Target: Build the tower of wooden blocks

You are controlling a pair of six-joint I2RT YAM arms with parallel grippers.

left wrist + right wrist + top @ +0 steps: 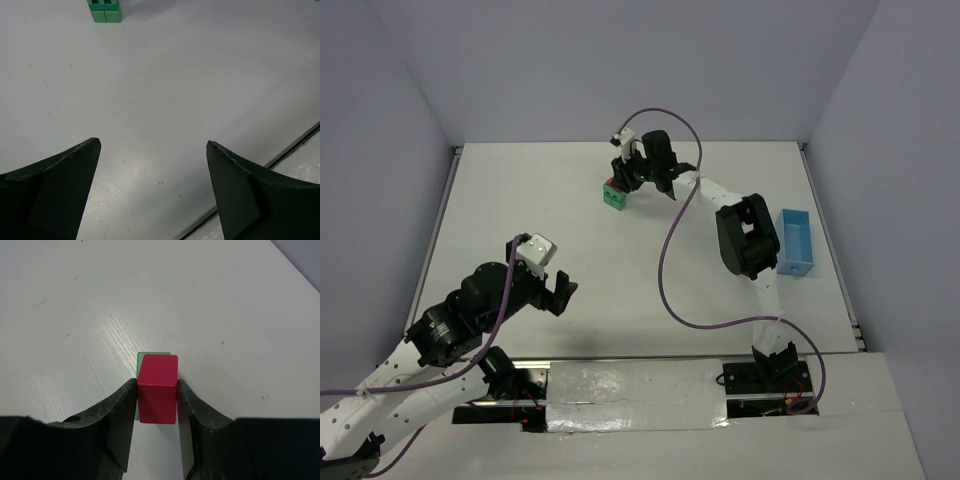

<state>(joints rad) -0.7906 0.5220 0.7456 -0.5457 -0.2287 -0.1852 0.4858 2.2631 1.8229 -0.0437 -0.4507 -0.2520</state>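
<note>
One red block (pixel 157 382) is pinched by the right gripper (pixel 157 390) over the green blocks (pixel 615 200) at the far middle of the table (pixel 570 230).

Both sides of the single red block are touched by the right gripper's two fingers (pixel 122 405), and a strip of green is seen just beyond and under it; whether red rests on green cannot be told. In the left wrist view two green blocks are counted side by side at the bottom of the stack, with more green above cut off by the frame, so the full number cannot be told. The left gripper (pixel 152 145) is held spread wide, nothing between its two fingers, near the left arm's base and well apart from the blocks. One light blue tray (pixel 795 241) is seen at the table's right side.
</note>
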